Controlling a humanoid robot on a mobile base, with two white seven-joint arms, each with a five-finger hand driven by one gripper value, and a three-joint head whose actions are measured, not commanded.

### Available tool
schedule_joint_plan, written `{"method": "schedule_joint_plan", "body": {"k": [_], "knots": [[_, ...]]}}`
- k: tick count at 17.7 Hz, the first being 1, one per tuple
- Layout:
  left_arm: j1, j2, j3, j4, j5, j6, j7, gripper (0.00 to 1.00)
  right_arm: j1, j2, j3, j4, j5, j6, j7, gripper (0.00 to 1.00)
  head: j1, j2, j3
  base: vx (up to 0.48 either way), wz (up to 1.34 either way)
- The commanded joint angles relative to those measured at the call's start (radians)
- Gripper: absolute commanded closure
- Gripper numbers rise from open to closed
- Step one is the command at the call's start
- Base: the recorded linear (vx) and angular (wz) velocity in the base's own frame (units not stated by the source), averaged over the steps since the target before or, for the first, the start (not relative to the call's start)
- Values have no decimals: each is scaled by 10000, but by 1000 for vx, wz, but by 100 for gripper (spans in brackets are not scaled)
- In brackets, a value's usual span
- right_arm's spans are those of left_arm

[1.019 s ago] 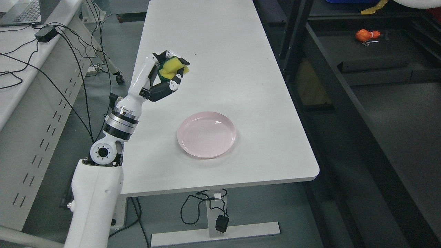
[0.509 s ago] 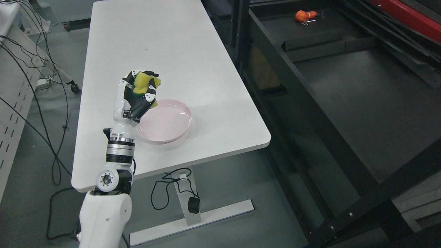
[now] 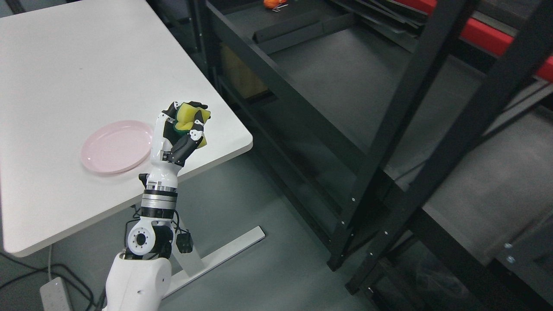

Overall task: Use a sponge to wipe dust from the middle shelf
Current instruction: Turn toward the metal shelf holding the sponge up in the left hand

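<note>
Gripping a yellow sponge [image 3: 189, 119] in curled fingers, the left hand [image 3: 179, 131] stood raised at centre-left of the frame, above the white table's [image 3: 65, 77] near corner. The crumpled sponge's long axis ran roughly upright. A pink plate [image 3: 116, 147] lay just left; the black shelf [image 3: 345, 82] filled the right.

Bright, even overhead light washes the white counter [image 3: 86, 65] nearly flat, soft glare on the pink plate [image 3: 116, 147], dark shelf [image 3: 345, 77] swallowing detail, focus crisp throughout.
</note>
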Motion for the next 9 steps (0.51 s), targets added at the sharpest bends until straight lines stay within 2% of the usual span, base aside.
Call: {"method": "schedule_joint_plan", "body": {"k": [1, 9], "knots": [[349, 117, -825, -427, 47, -11, 0, 100, 0, -175, -7, -174, 0, 4, 3, 0, 0, 0, 0, -247, -836], [365, 117, -2052, -457, 2, -11, -16, 100, 0, -175, -7, -174, 0, 4, 3, 0, 0, 0, 0, -250, -1054]]}}
